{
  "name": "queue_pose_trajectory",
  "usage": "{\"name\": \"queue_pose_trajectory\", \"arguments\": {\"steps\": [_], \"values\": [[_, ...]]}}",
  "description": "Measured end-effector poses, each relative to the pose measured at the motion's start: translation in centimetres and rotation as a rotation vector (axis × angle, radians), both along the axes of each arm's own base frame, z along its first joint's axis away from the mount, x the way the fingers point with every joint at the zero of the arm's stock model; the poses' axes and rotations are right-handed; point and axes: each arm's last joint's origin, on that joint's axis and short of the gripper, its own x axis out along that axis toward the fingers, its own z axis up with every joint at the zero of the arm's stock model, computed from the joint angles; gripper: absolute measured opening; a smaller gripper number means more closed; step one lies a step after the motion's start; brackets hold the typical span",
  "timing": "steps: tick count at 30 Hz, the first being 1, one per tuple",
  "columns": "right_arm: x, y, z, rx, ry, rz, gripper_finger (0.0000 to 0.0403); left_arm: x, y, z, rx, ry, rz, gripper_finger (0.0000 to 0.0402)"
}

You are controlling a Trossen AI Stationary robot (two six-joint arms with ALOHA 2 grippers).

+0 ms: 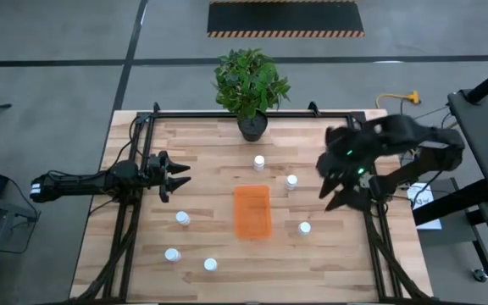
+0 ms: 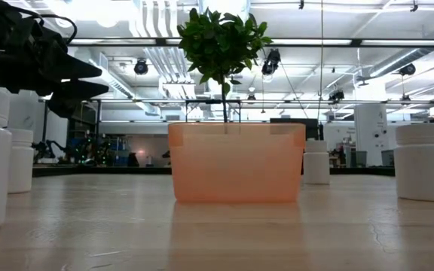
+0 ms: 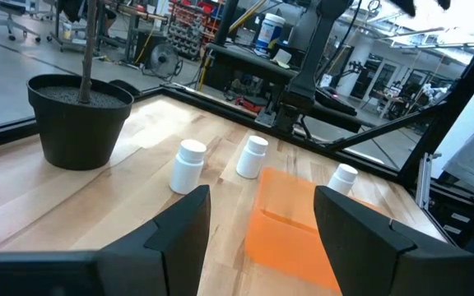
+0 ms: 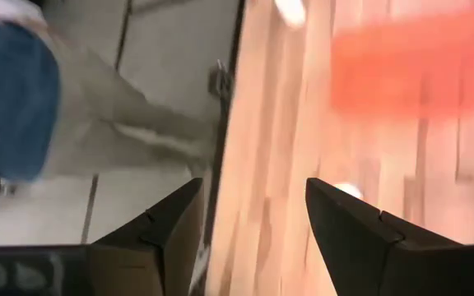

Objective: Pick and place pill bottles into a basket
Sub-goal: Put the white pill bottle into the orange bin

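Basket empty, first pick not yet begun.

The orange basket [image 1: 252,212] is lying at frame centre, long axis running top to bottom, six upright pill bottles [image 1: 291,180] standing scattered around it. The right gripper [image 1: 337,188], fingers parted and empty, is hovering at centre right, probably nearest that bottle; next it needs lowering astride it. The left gripper [image 1: 174,176] is waiting open at centre left.
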Motion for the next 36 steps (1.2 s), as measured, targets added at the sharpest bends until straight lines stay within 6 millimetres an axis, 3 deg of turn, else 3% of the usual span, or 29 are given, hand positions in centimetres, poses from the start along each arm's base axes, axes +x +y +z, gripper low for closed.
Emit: {"name": "queue_pose_trajectory", "arguments": {"steps": [7,14,23,36], "values": [[2.1,1.7,-5.2,-0.027,0.219,0.043,0.0203,0.0,0.0,0.0,0.0,0.0,0.0,0.02],[3.9,3.1,-9.2,-0.104,0.341,0.105,0.0203,0.0,0.0,0.0,0.0,0.0,0.001,0.02],[5.3,5.4,-12.7,-0.364,0.213,0.139,0.0203,0.0,0.0,0.0,0.0,0.0,0.0,0.02],[4.4,6.3,-17.9,-0.389,0.239,0.161,0.0203,0.0,0.0,0.0,0.0,0.0,0.0,0.02]]}}
